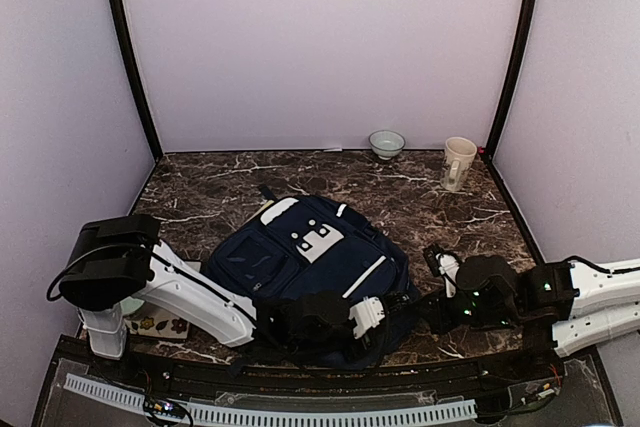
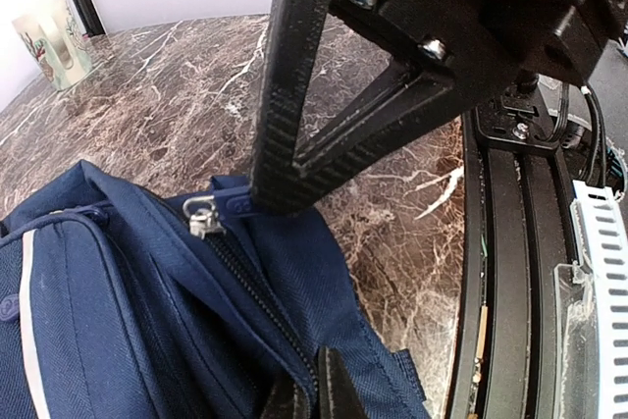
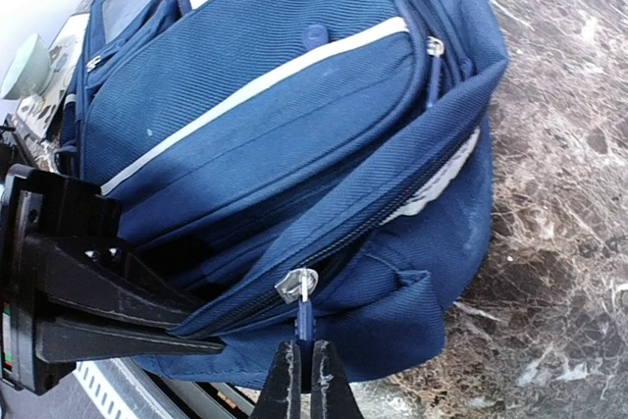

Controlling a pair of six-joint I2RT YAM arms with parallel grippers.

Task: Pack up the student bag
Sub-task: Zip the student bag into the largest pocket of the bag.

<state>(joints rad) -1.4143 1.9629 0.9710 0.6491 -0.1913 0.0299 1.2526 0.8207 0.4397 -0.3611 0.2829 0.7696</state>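
The student bag (image 1: 300,257), a navy backpack with white stripes and a white patch, lies flat in the middle of the marble table (image 1: 220,187). My left gripper (image 2: 306,394) is shut on the bag's fabric (image 2: 118,321) right at the zip line on its near side. My right gripper (image 3: 304,380) is shut on the blue zip pull (image 3: 306,321) hanging from the silver slider (image 3: 296,284) of the main compartment. In the top view both grippers meet at the bag's near right corner, the left gripper (image 1: 385,312) beside the right gripper (image 1: 428,307). A pale lining (image 3: 442,179) shows through the partly open zip.
At the back of the table stand a small bowl (image 1: 386,143) and a cream mug (image 1: 458,163). A patterned card (image 1: 160,326) lies by the left arm's base. The black rail (image 2: 510,242) runs along the table's near edge, close in front of the bag.
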